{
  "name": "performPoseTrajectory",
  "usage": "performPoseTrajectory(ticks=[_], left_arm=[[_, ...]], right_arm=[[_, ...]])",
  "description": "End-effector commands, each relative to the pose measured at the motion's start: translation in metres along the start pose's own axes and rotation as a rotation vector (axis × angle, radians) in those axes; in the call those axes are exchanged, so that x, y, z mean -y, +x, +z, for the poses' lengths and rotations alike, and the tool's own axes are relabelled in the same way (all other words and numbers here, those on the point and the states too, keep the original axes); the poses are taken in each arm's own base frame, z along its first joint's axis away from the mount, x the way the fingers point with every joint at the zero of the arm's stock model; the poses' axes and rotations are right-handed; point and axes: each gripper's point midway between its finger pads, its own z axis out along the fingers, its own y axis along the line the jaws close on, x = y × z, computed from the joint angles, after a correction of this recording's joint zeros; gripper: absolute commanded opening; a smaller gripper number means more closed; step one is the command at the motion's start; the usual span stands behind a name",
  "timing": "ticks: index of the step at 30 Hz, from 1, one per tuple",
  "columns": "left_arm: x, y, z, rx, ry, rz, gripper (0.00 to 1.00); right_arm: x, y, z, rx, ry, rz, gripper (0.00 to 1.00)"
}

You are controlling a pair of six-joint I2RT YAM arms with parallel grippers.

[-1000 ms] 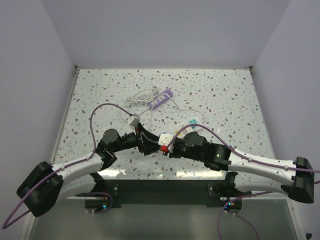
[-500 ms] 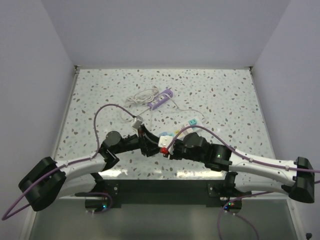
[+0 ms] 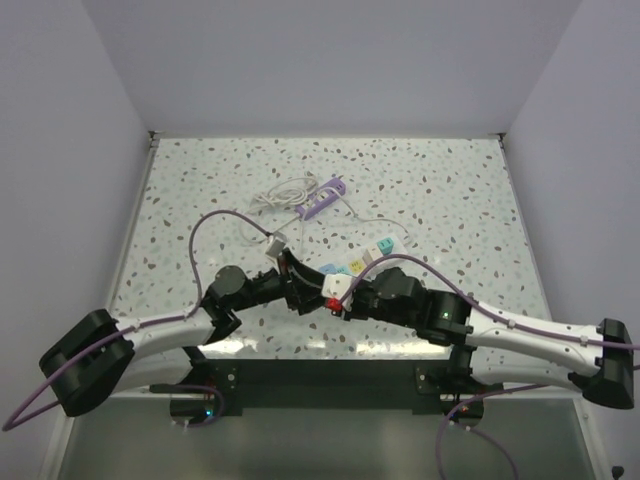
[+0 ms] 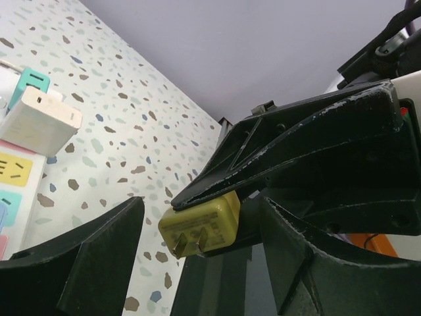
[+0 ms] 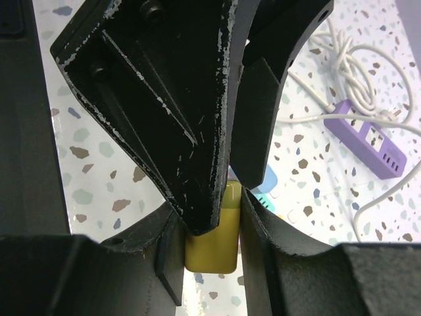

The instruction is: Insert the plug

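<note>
Terrazzo table (image 3: 450, 190) (speckled), lilac walls (image 3: 330, 60); yellow plug (image 4: 200, 224)

We see the plug (image 4: 200, 226) as dull yellow plastic with metal-looking prongs. The right gripper (image 5: 222, 205) is matt black plastic, scuffed pale along its edges. The table (image 3: 450, 190) looks smooth and speckled like terrazzo. The far purple strip (image 5: 368, 141) is smooth plastic.
</note>
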Motion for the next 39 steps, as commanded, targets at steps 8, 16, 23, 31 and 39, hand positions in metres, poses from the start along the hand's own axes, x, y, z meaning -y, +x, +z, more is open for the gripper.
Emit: performPoseTrajectory(ticks=[8, 16, 23, 31, 39], left_arm=[[0.040, 0.021, -0.014, -0.106, 0.131, -0.071, 0.78], [0.038, 0.039, -0.017, -0.190, 0.126, -0.155, 0.72], [0.047, 0.035, -0.022, -0.201, 0.135, -0.143, 0.70], [0.051, 0.028, -0.026, -0.171, 0.127, -0.130, 0.70], [0.044, 0.026, -0.029, -0.161, 0.104, -0.138, 0.69]], right_arm=[[0.055, -0.042, -0.015, 0.158, 0.248, 0.003, 0.00], [0.059, -0.034, -0.007, 0.109, 0.274, -0.006, 0.00], [0.064, -0.033, -0.010, 0.112, 0.314, -0.012, 0.00], [0.064, -0.034, -0.012, 0.123, 0.315, -0.008, 0.00], [0.064, -0.034, -0.014, 0.126, 0.319, -0.004, 0.00]])
